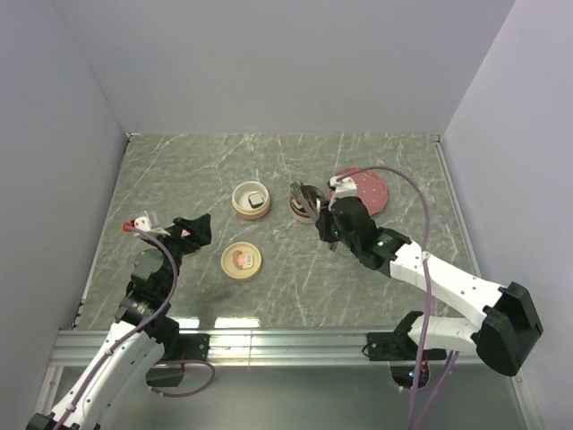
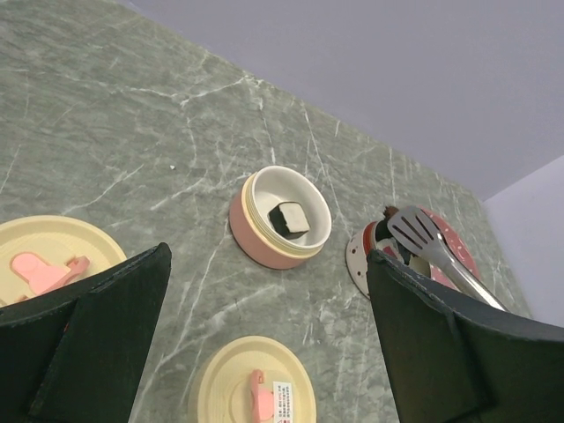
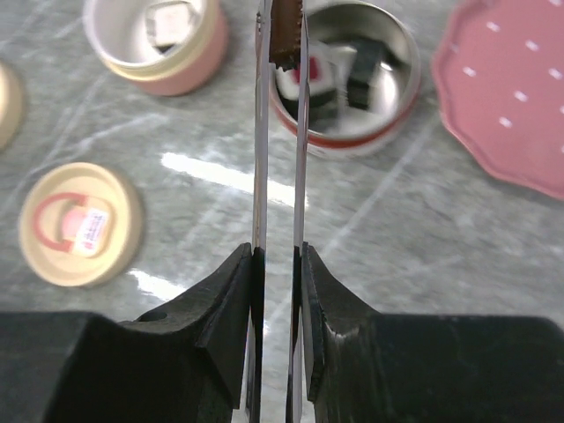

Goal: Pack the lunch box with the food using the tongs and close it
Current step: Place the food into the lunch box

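grey-green marbled tabletop (image 1: 179, 170), pale plain walls (image 1: 286, 63) on three sides.

- right gripper (image 3: 278, 256): fingers pressed together on the tongs (image 3: 259, 132), gripping them partway along their length. the two thin arms are squeezed nearly parallel.
- tongs, long axis: runs straight out ahead of the right fingers, tips farthest from the wrist.
- held food piece (image 3: 286, 31): small brown block pinched between the tong tips, directly ahead of the right gripper. it sits at the near-left rim of the red-walled tin bowl (image 3: 352, 143).
- tin bowl: ahead and just right of the tips. it holds a red-centred piece (image 3: 313, 77) and a dark piece (image 3: 361, 66).
- pink bowl (image 3: 189, 75): ahead and to the left of the tips, apart from the tin. one white-centred piece (image 2: 289, 218) lies inside.
- pink plate (image 3: 502, 106): far right of the tongs, no food seen on it.
- cream lid (image 3: 77, 225): flat on the table, left of the right gripper. a second lid (image 2: 44, 256) lies beside the left fingers.
- left gripper (image 1: 193, 230): fingers wide apart, holding nothing, well off to the left of both bowls.

assessment: the right arm is the nearer and the only one carrying. the tin lies closest, a slight shift right of the tips, while the pink bowl needs a longer swing left. which bowl is meant cannot be told. both lids are off, so closing is not yet begun.
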### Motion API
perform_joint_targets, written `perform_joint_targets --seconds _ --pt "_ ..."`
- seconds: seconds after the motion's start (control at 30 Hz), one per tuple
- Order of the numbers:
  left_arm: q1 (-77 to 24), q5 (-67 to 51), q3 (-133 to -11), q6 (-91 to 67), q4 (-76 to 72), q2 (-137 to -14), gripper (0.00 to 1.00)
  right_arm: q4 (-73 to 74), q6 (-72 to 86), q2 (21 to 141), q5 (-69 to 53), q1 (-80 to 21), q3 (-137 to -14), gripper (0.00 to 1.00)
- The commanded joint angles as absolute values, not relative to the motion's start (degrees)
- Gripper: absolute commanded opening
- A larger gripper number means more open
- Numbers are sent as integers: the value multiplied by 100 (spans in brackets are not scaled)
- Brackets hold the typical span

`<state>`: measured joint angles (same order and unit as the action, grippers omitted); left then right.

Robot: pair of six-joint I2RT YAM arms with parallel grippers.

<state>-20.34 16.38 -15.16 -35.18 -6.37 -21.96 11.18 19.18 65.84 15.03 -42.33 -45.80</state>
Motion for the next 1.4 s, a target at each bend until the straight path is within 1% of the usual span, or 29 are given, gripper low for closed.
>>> perform_joint_targets --seconds 0.0,0.2,0.53,1.03,1.13,1.23,1.37 --pt "-2048 1661 -1512 -3507 -835 -2232 100 572 1793 6767 1626 -4508 -5106 1" --pt "-2048 1661 -1512 -3516 -844 -2224 100 484 1758 7277 1565 -4755 -5458 1" --pt "-2039 1644 -1503 -3516 -861 -2285 100 185 1679 8058 1213 -4895 -5923 1" --pt "-2048 1679 -1529 -3516 -817 -2285 99 79 1538 8701 949 -4957 -6363 1" --pt "-2048 1661 -1538 -3516 -835 -2311 100 123 1529 8780 958 -4966 -6434 4" --pt "-2039 1652 -1538 -3516 -844 -2329 99 167 1503 8833 975 -4975 -6477 9" --pt "-2039 1652 -1538 -3516 -853 -2329 100 193 1494 8850 1046 -4983 -6521 20"
